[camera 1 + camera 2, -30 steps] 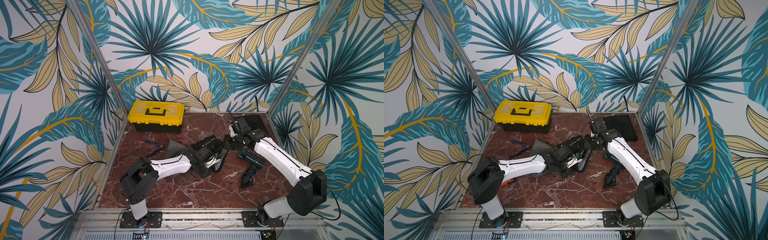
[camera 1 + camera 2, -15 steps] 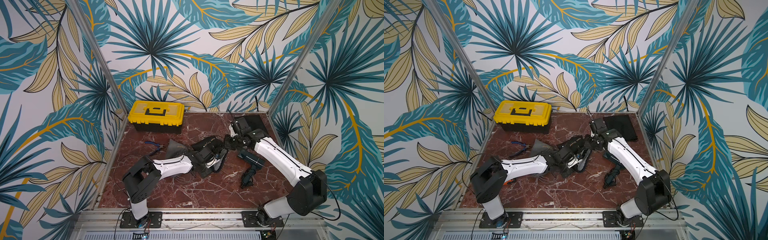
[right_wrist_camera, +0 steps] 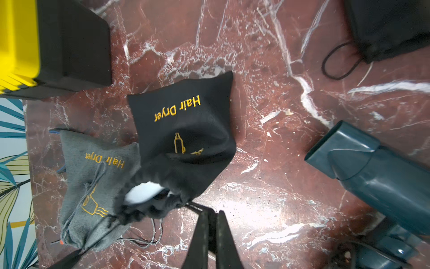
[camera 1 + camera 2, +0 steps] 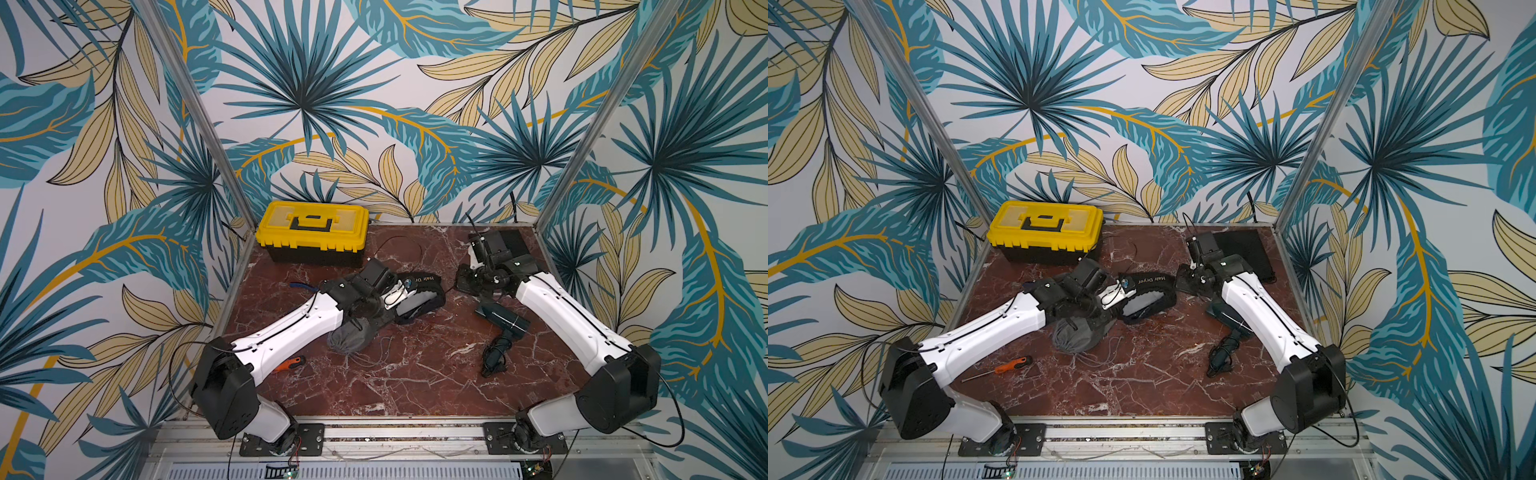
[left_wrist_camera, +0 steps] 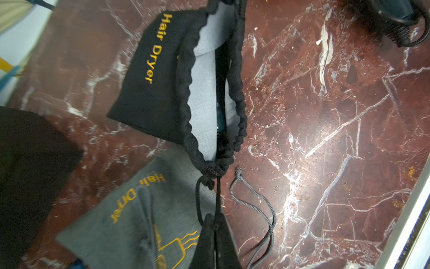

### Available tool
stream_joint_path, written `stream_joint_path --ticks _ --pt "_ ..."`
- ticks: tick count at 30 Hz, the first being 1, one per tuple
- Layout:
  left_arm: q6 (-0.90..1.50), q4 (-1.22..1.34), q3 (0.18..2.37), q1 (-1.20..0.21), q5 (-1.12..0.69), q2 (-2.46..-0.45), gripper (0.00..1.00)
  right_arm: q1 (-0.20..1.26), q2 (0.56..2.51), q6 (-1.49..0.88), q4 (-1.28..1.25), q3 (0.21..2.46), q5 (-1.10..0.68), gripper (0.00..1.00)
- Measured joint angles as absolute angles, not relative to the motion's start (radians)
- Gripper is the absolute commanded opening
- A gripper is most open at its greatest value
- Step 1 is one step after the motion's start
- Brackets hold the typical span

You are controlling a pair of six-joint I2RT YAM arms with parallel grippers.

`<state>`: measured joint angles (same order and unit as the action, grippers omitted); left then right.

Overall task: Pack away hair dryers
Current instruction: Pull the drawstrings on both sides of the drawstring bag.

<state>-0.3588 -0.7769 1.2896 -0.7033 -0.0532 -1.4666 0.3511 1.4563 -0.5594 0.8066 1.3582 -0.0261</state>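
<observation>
Toward the left of the table, a bulging grey bag is lying on its side, seemingly with one dryer already packed. Beside it, the left gripper is pinching the drawstring of the black bag, whose mouth is gaping over something dark inside. The right gripper is clamping the cord at the opposite side, so cinching looks to be underway. Further right, the teal hair dryer is lying loose, probably awaiting the flat pouch behind it.
</observation>
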Motion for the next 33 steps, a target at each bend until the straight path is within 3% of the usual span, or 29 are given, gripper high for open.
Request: stream_joint_path --ticks 11,19,33 --pt "-0.449 -0.834 1.623 -0.435 -0.097 -1.447 0.0 0.314 1.217 -0.54 0.904 1.433 0.078 0.0" --pt "-0.443 -0.857 1.81 -0.229 -0.265 -1.551 0.0 0.256 1.142 -0.52 0.979 1.433 0.099 0.0" --pt "-0.421 -0.886 1.935 -0.057 -0.461 -1.658 0.0 0.148 0.973 -0.5 1.054 1.429 0.112 0.0"
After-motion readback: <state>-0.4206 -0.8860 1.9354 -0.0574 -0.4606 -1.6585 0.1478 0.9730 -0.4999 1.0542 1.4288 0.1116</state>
